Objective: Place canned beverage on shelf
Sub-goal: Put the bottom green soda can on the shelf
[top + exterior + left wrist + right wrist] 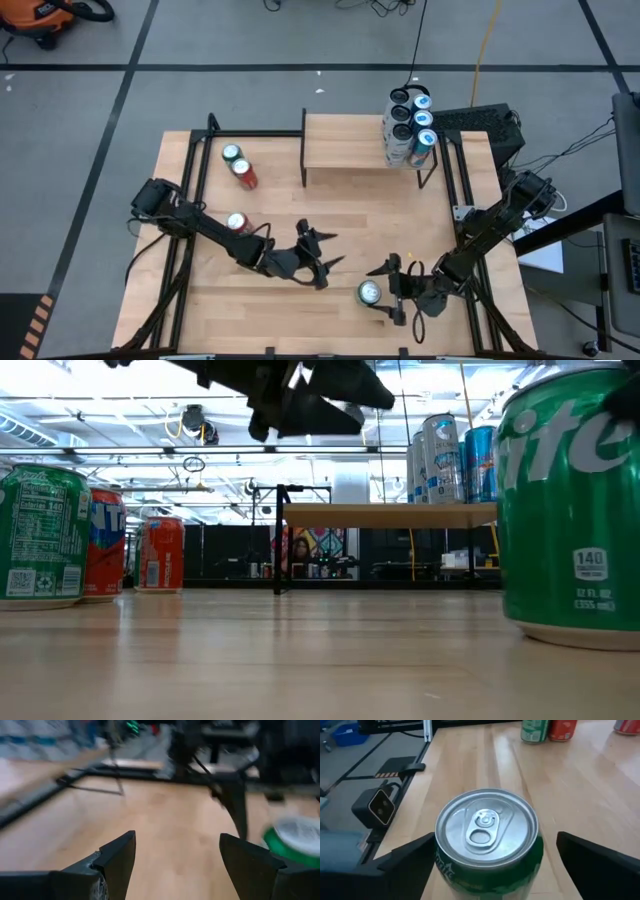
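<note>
Right pincer (384,292), lower right of the high view: fingers apart, straddling the green can (370,292), which stands upright on the counter (340,215). Right wrist view shows what the top view can't: left finger right up against the can's (487,840) side, right finger clear of it; pull tab and silver lid fully visible between them. Low view has this can (572,510) huge at right frame edge, base flat on the wood.

Left pincer (318,256), lower centre of the high view: fingers spread, holding nothing. Left wrist view confirms bare counter between its fingers (117,857), with the green can's (295,840) lid off at right edge, blurred. In the low view it hangs dark at the top of the frame, above the counter.

Mid counter, left half: a red can (237,224) beside the left arm; farther up, a green-topped can (232,154) and another red can (244,174) close together.

Far end: the shelf (345,143), upper centre of the high view, plank mostly bare; cluster of blue-and-white cans (410,125) at its right end. Low view shows they stand on the plank (390,514), not behind it.
</note>
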### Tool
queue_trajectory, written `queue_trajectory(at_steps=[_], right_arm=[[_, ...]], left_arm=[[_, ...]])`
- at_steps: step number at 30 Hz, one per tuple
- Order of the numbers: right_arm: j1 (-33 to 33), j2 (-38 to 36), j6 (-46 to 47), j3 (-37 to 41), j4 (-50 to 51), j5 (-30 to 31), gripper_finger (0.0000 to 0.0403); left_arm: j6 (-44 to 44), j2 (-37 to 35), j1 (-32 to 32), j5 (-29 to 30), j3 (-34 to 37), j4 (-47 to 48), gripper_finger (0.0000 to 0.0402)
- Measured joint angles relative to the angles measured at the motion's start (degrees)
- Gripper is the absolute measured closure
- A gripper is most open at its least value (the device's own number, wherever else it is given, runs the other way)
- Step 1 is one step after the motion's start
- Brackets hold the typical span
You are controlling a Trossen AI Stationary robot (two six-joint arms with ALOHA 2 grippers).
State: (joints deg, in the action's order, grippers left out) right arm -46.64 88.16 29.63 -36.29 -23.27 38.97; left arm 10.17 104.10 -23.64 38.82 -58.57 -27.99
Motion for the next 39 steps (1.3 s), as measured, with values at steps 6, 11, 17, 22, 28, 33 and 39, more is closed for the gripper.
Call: queue_trajectory(at_steps=[6,11,17,22,28,33,39], right_arm=[[0.2,0.0,1.1,0.0,0.3,3.2,0.0012],[0.6,0.0,1.0,0.0,0.4,3.2,0.0029],[1.4,-0.1,-3.5,-0.1,0.2,2.1,0.011],[3.1,-2.3,-8.2,-0.1,0.7,-5.0,0.0125],[5.1,-6.0,-12.0,-0.1,2.9,-9.3,0.0119],[6.4,-6.0,-14.3,-0.1,3.3,-12.8,0.0114],[10.5,-7.3,-21.0,-0.1,0.2,-21.3,0.0113]], left_arm=[[0.0,-1.2,0.1,1.2,0.0,0.1,0.0123],[7.2,-0.7,0.0,-1.5,0.0,5.9,0.0123],[8.6,1.1,0.0,-6.9,0.0,7.8,0.0123],[7.6,3.3,0.4,-14.5,0.0,6.9,0.0123],[6.0,8.8,1.5,-25.4,0.0,-4.2,0.0123],[5.5,13.8,2.2,-28.2,0.0,-11.2,0.0123],[1.2,16.8,3.2,-30.9,0.0,-15.3,0.0123]])
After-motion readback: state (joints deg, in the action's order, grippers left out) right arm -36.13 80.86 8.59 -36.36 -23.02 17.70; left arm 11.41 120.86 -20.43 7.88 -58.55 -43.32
